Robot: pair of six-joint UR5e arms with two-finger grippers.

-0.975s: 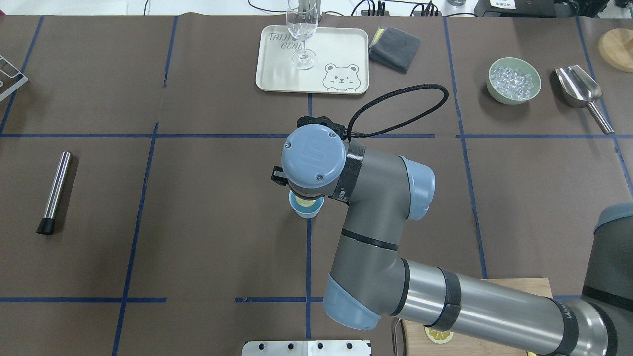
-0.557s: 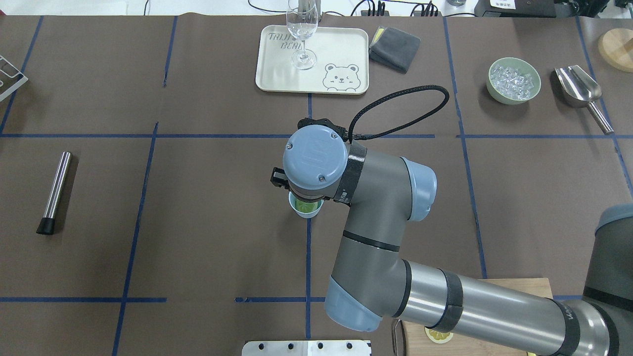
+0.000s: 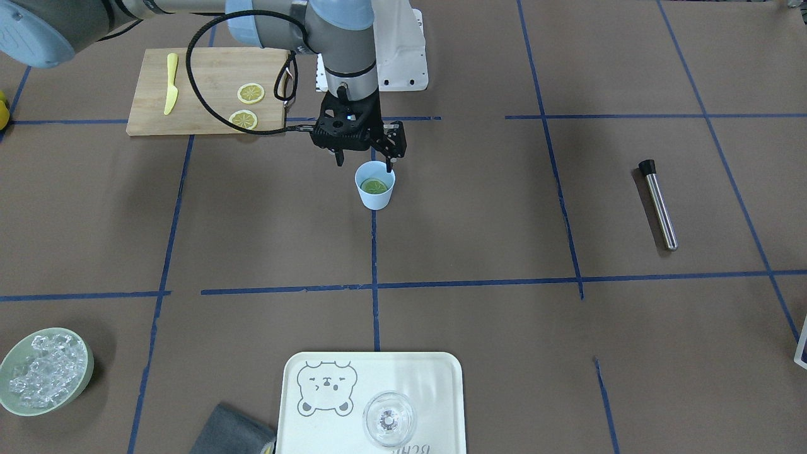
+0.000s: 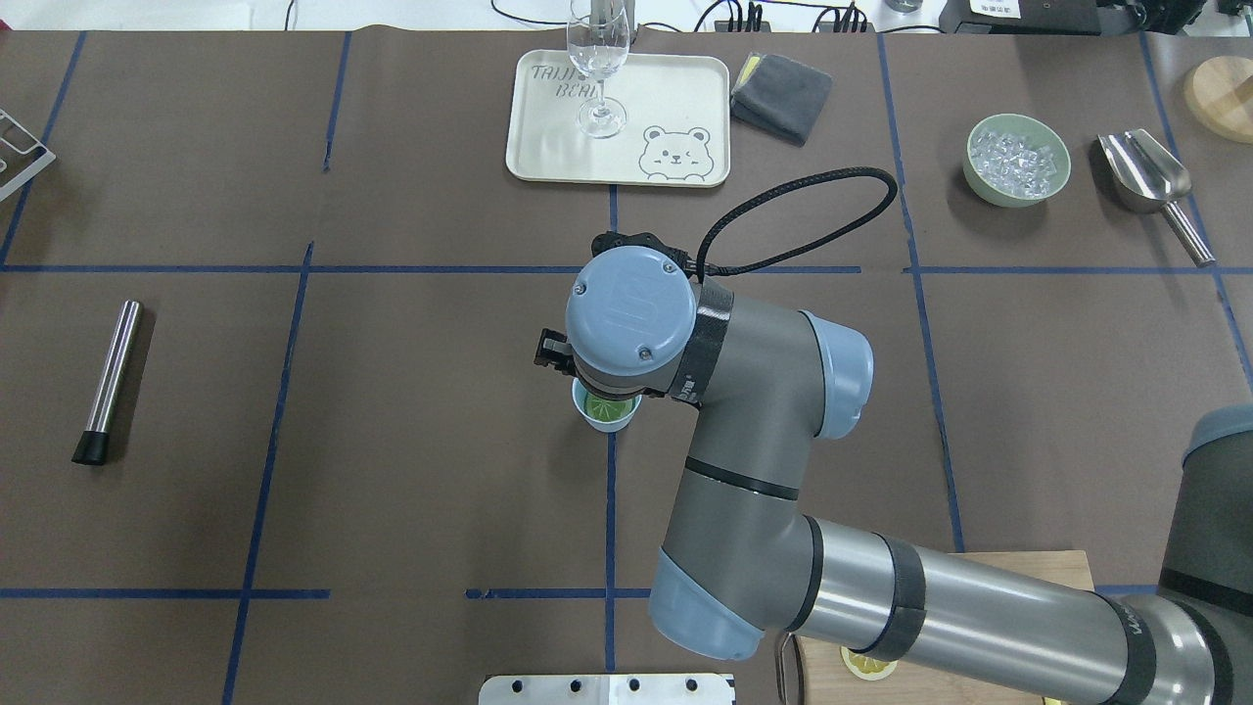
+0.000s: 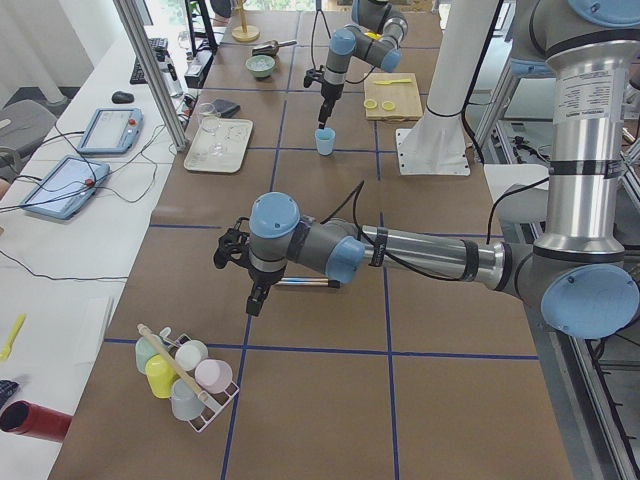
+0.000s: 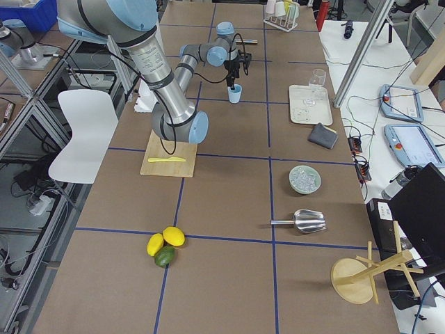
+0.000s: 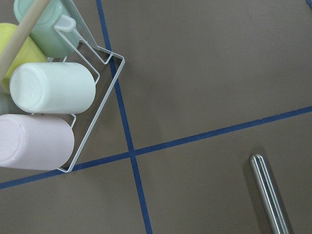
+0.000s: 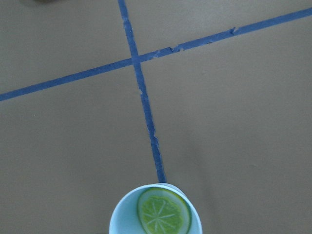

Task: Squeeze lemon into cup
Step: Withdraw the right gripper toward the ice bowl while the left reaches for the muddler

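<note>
One lime slice [image 3: 374,186] sat down inside the blue cup [image 3: 376,198] near the table's [image 3: 504,221] middle. The right gripper [image 3: 365,166] hovered just above, jaws apart, holding nothing. Probably light, floppy and slick, so pinch across the rind.

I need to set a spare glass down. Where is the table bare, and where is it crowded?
Bare: the wide stretch between the cup and the steel rod, and the strip between the cup and the tray. Crowded: around the cup, where the right tool hangs open above it, and the cutting board.
</note>
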